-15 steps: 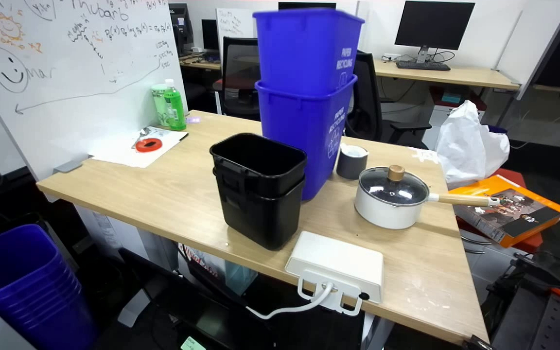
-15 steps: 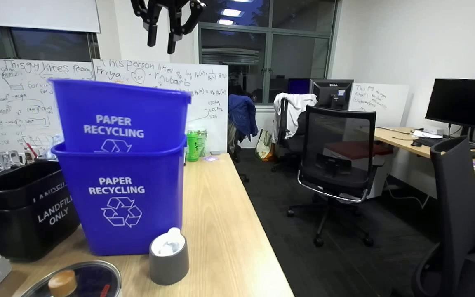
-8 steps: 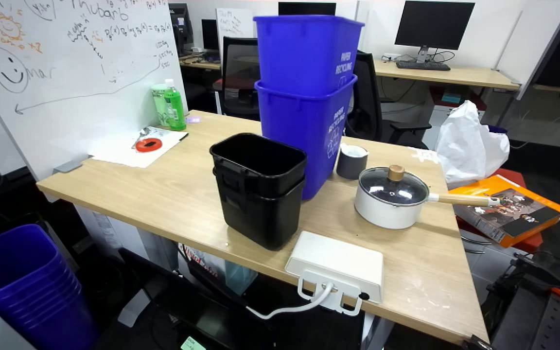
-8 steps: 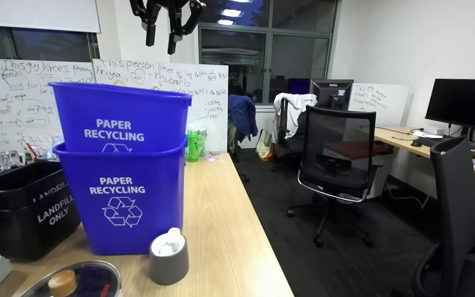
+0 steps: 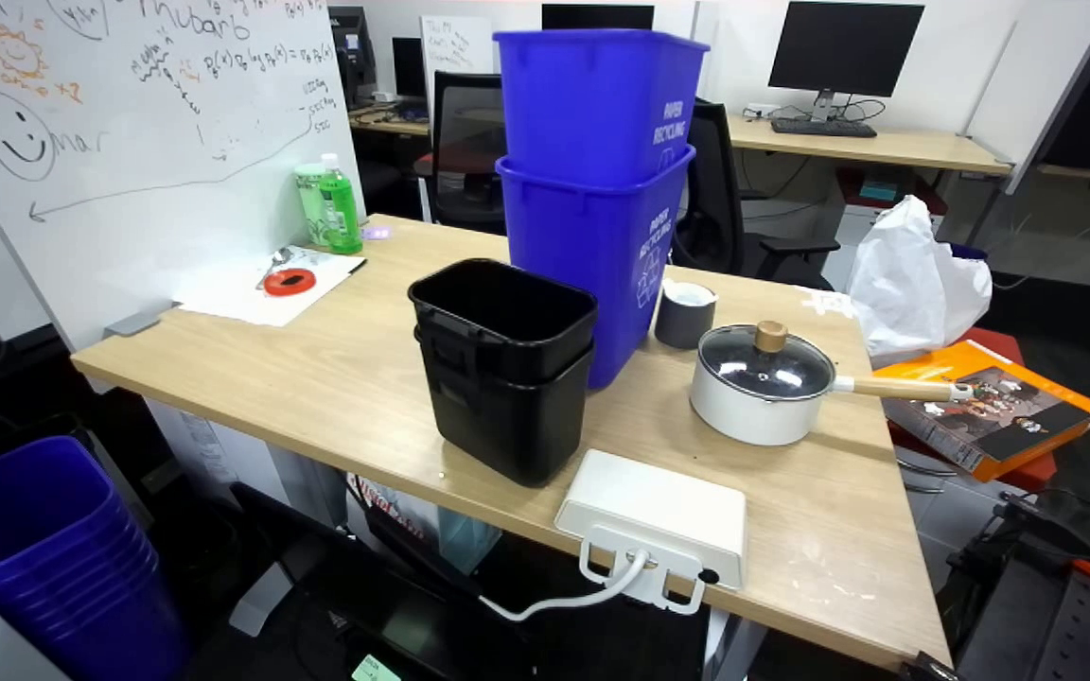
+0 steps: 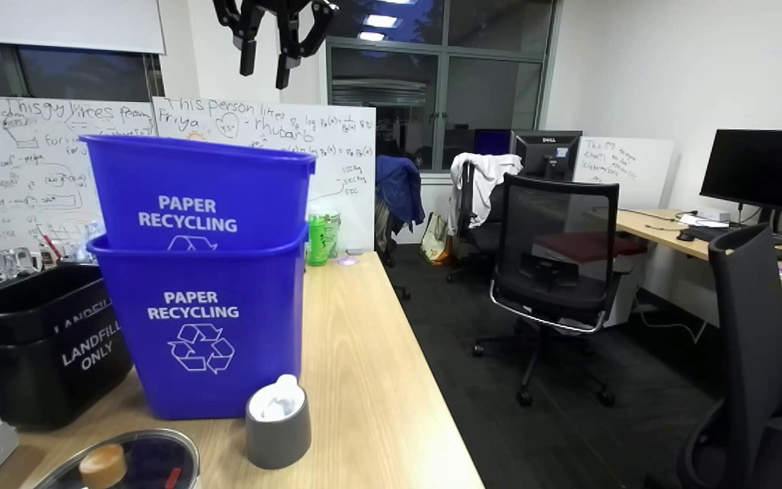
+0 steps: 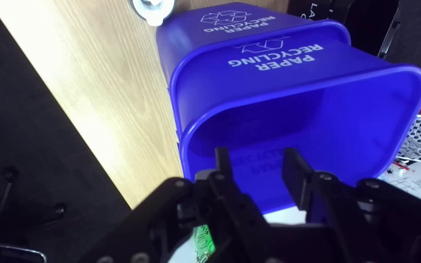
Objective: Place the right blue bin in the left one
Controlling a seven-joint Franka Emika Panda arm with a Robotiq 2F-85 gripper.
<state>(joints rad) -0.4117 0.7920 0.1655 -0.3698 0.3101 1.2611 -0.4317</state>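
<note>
Pincer [image 6: 265, 76] is hanging part-spread, empty; upper blue bin [image 6: 201, 193] is nesting in lower bin [image 6: 204, 326] on wooden table [image 6: 357, 353], chairs [image 6: 554, 251] standing far.

Worktop [image 5: 318, 378]: pale wood grain, straight edges. Whiteboard [image 5: 195, 151]: upright at the worktop's edge, covered in handwriting, with a drawn smiling face [image 5: 13, 135]; shown in both exterior views. Window [image 6: 442, 81]: in an exterior view; grey-green frame, dark panes, two bright light panels [image 6: 382, 21] showing in the glass. Wall [image 6: 676, 68]: white, plain. Floor [image 6: 493, 441]: dark carpet. Office chair [image 6: 557, 244]: black, mesh back, castors. Further office chair [image 6: 751, 305]: black, partly out of view. Desk [image 5: 867, 147]: wood-topped; monitor [image 5: 846, 47] and keyboard [image 5: 824, 128] upon it. Drawer pedestal [image 5: 855, 222]: white, red-topped, below the desk.
</note>
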